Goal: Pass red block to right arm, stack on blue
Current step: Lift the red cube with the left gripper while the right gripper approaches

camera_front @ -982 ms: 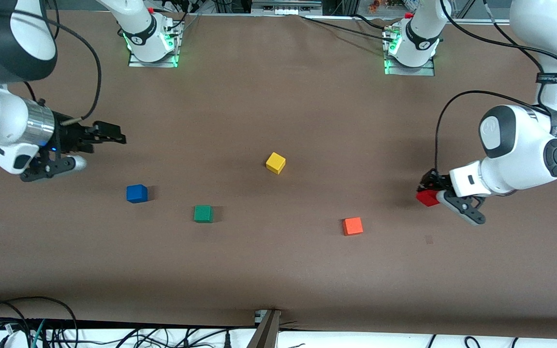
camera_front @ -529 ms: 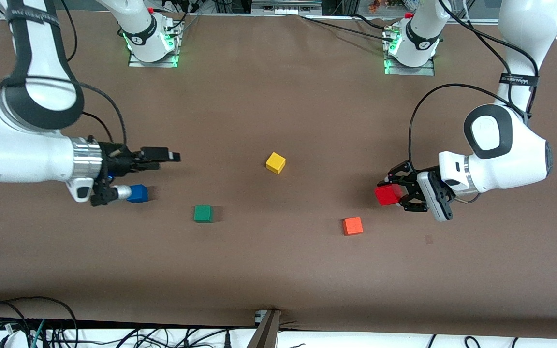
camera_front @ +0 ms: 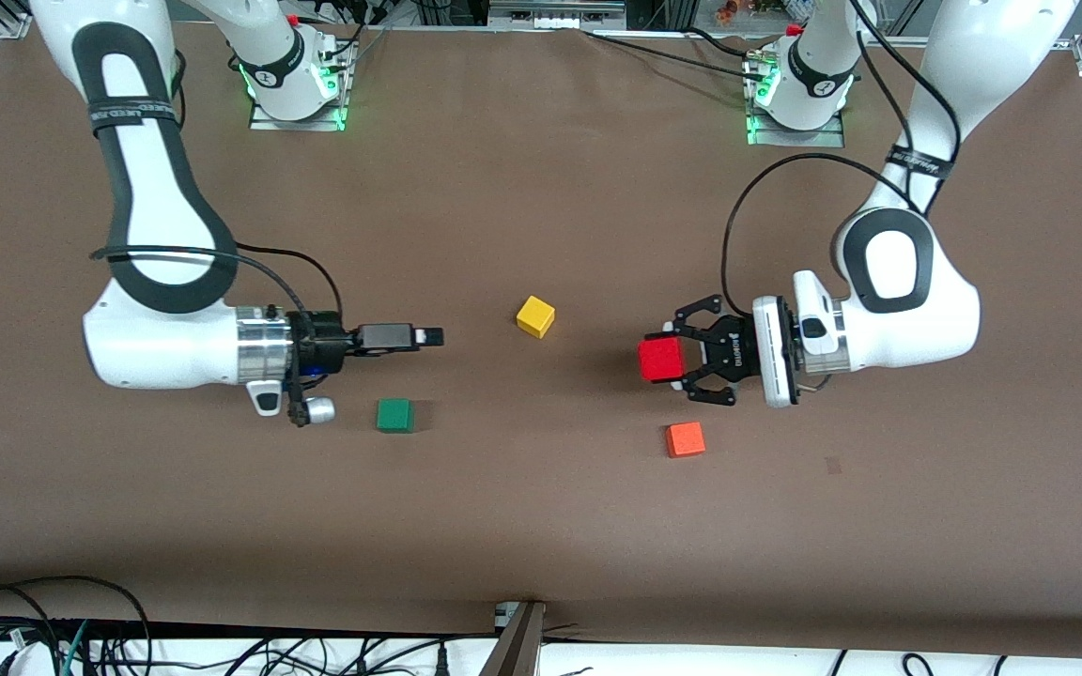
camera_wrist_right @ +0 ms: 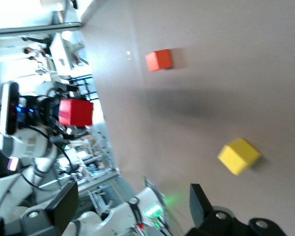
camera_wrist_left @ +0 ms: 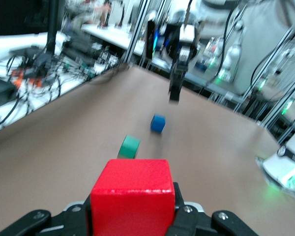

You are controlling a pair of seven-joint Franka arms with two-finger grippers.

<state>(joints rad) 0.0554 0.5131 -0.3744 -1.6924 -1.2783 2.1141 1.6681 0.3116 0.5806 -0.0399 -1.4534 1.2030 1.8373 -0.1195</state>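
My left gripper [camera_front: 671, 360] is shut on the red block [camera_front: 660, 360] and holds it in the air over bare table between the yellow and orange-red cubes. The block fills the bottom of the left wrist view [camera_wrist_left: 132, 196]. My right gripper [camera_front: 421, 335] is open and empty, level, and points at the red block, which shows in the right wrist view [camera_wrist_right: 75, 112]. The right gripper's two fingers stand wide apart there [camera_wrist_right: 132, 209]. The blue cube [camera_wrist_left: 158, 123] sits on the table under the right arm. That arm's wrist hides it in the front view.
A green cube [camera_front: 394, 415] lies just nearer the front camera than the right gripper and beside the blue cube [camera_wrist_left: 130, 146]. A yellow cube [camera_front: 535, 315] lies mid-table. An orange-red cube [camera_front: 685, 438] lies nearer the front camera than the red block.
Both arms swung in toward the table's middle. The left gripper carried the red block toward the right arm's end. The right gripper advanced toward it and its wrist now covers the blue cube.
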